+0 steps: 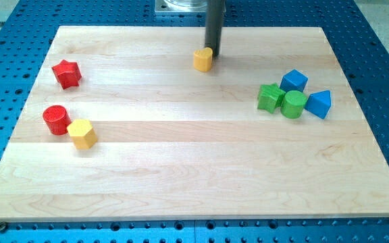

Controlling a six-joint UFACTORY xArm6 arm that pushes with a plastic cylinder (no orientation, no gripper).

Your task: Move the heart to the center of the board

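Camera view, sole view. Tabletop: pale wooden board on a blue perforated base, carrying eight small blocks. Yellow heart: the task's thing, lying near the view's top, a little right of the midline and well above the board's centre. My tip: lower end of the dark rod, standing at the heart's upper right edge, touching it or just beside it; contact cannot be settled. Placement reads as deliberate, since a tip behind the heart on its far side is set to push it toward the view's bottom, where the centre lies. Jaws: none fitted, the arm ends in the plain rod, so there is no opening or closing to report. Red star: view's left, upper part, apart from the rest. Red cylinder and yellow hexagon: view's left, lower down, just beside one another, perhaps touching. Right cluster, packed close: green star, green cylinder, blue cube, blue triangle. Both groups lie well off the line from heart to centre, so in my judgement the short push downward meets no obstacle.
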